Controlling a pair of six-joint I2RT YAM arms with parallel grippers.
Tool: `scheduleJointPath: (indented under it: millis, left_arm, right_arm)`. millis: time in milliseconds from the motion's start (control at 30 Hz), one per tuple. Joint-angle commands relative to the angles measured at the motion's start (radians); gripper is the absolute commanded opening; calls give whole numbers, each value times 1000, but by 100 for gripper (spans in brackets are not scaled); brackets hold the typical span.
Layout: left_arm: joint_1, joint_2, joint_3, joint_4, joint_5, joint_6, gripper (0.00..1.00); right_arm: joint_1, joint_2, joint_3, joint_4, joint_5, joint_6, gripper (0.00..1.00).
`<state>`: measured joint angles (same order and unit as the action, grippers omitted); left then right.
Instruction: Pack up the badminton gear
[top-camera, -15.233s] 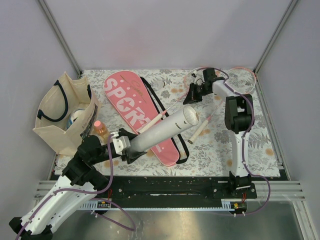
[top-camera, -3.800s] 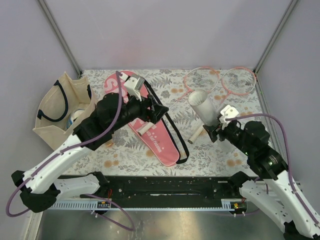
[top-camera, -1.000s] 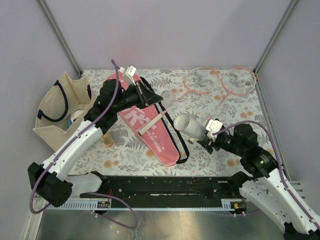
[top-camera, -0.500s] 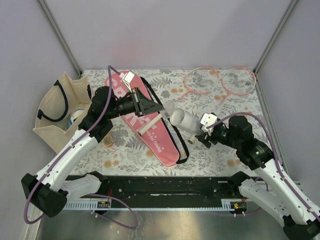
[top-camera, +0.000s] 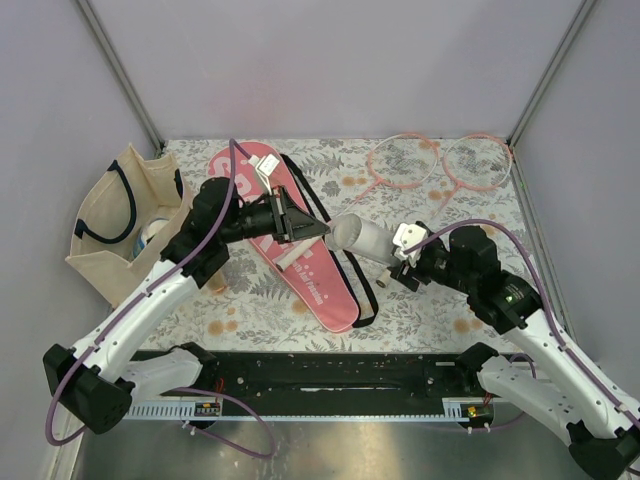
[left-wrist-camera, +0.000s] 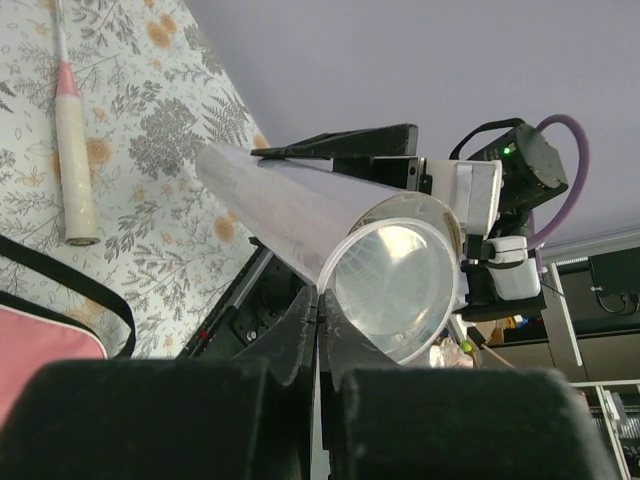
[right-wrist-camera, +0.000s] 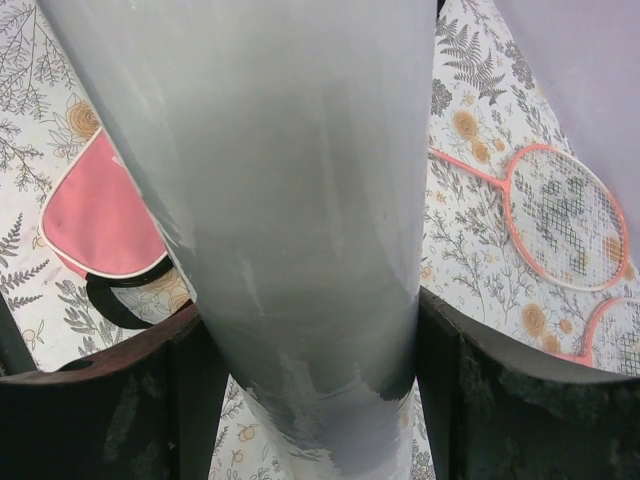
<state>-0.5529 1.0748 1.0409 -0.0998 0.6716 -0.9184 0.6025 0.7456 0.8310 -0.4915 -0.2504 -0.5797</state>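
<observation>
My right gripper (top-camera: 402, 256) grips the long white tube (top-camera: 365, 240), which it holds level above the mat with the open end pointing left. In the right wrist view the tube (right-wrist-camera: 290, 200) fills the gap between both fingers (right-wrist-camera: 150, 400). My left gripper (top-camera: 318, 229) is shut on the edge of the tube's clear lid, its tips right at the tube's open rim (left-wrist-camera: 395, 285). The pink "SPORT" cover (top-camera: 310, 285) with its black strap (top-camera: 362, 290) lies beneath. Two pink rackets (top-camera: 405, 160) (top-camera: 478, 162) lie at the back right. One white handle (top-camera: 287, 258) rests on the cover.
A beige tote bag (top-camera: 120, 225) with navy handles stands at the left edge of the floral mat (top-camera: 450, 215). Grey walls close in the back and both sides. A black rail (top-camera: 330, 365) runs along the near edge.
My right gripper has carried the tube left and tipped it flatter, towards the left gripper. The left gripper has swung slightly right and down to meet the tube's open end.
</observation>
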Motion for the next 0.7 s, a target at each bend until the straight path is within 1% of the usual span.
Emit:
scheduleJointPath:
  millis: [0, 200, 667]
  left_arm:
    - [-10, -16, 27, -15, -43, 49, 0]
    - [-28, -6, 41, -31, -70, 64, 0]
    - [-87, -1, 90, -156, -216, 173, 0]
  right_arm:
    - [16, 4, 57, 62, 28, -25, 56]
    - [26, 20, 63, 60, 22, -28, 56]
    - [66, 29, 54, 76, 36, -12, 56]
